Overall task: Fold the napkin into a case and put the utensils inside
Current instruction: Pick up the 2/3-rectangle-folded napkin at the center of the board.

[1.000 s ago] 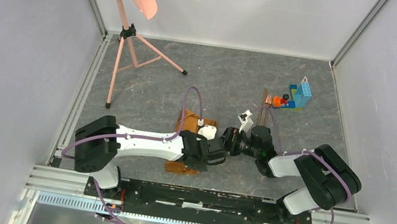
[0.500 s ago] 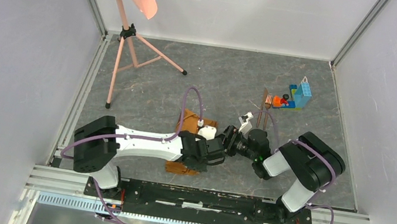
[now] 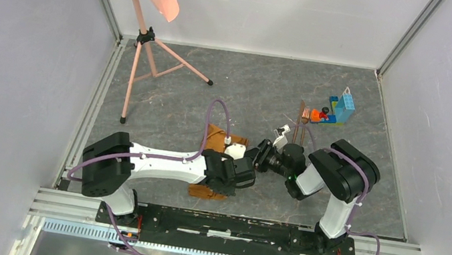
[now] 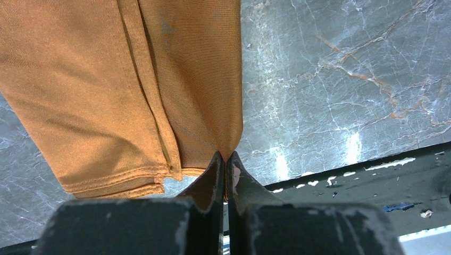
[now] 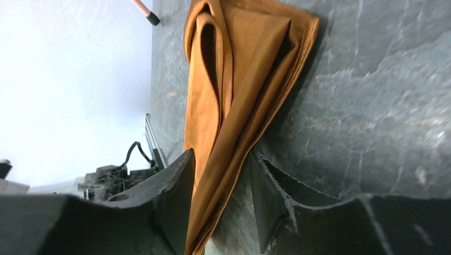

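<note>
I have the napkin (image 3: pixel 217 133) lying on the bench (image 3: pixel 251 77) at the centre of the overhead view. It is folded into a long narrow band and mostly hidden under both arms. The left arm (image 3: pixel 164 159) has its jaws pressed together on a fold at the band's edge, with cloth pinched right in the tips near the bottom centre of the left wrist view. The right arm (image 3: pixel 338 171) has its jaws spread, one on each side of the napkin's (image 5: pixel 234 106) edge, and I see a gap on at least one side, so I do not count it as gripped. I judge this cloth to be light, limp and slick. Its sheen suggests the layers will slide over each other, and the loose pleat gaping open at the top of the right wrist view shows how readily the folds spring apart. I would bite deep across the stacked hems (image 4: pixel 119 183) so every layer is caught, not just the top one, and keep the band low and taut between the two grips. The utensils (image 3: pixel 304 122) lie up and to the right of centre, just beside the toy bricks (image 3: pixel 337 110). They look slim, stiff and light, lying flat on the hard bench, so I would pinch each across the middle of its handle.
</note>
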### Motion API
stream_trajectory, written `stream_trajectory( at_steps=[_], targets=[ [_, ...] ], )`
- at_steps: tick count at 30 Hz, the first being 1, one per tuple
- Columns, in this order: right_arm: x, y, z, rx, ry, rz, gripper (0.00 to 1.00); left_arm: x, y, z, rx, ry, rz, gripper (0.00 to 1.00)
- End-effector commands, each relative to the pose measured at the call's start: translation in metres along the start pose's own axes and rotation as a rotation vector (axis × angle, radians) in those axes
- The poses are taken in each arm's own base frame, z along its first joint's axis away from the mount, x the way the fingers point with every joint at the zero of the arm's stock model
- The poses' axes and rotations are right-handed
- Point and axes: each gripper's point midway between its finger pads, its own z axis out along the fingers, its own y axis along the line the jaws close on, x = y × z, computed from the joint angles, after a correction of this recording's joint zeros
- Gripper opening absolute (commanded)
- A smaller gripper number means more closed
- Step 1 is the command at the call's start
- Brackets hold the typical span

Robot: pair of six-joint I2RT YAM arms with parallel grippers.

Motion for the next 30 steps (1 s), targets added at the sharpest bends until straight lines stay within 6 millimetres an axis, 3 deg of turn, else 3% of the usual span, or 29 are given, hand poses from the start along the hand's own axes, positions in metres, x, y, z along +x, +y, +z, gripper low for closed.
stream_trajectory(
  at_steps=[1, 12, 15, 18, 20, 24, 26, 30],
  targets=[
    [-0.024, 0.012, 0.01, -0.065, -0.059, -0.054, 0.47, -0.008, -0.01, -0.006, 0.057, -0.026, 0.009, 0.02],
    [-0.028, 0.013, 0.021, -0.09, -0.045, -0.072, 0.44, -0.01, -0.012, -0.007, 0.062, -0.029, 0.014, 0.02],
    [-0.03, 0.013, 0.021, -0.089, -0.05, -0.089, 0.36, -0.009, -0.013, -0.006, 0.065, -0.027, 0.014, 0.02],
    [-0.033, 0.013, 0.02, -0.087, -0.056, -0.131, 0.17, -0.009, -0.02, -0.008, 0.1, -0.017, 0.015, 0.04],
    [-0.036, 0.014, 0.019, -0.092, -0.06, -0.169, 0.02, -0.009, -0.031, -0.012, 0.154, -0.01, 0.018, 0.2],
    [-0.036, 0.02, 0.02, -0.125, -0.029, -0.207, 0.0, -0.015, -0.041, -0.027, 0.234, -0.012, 0.024, 0.53],
    [-0.033, 0.021, 0.021, -0.133, -0.004, -0.214, 0.0, -0.024, -0.039, -0.037, 0.279, -0.018, -0.003, 0.59],
    [-0.031, 0.019, 0.02, -0.132, 0.021, -0.236, 0.0, -0.053, -0.025, -0.056, 0.437, -0.06, -0.119, 0.58]
  ],
)
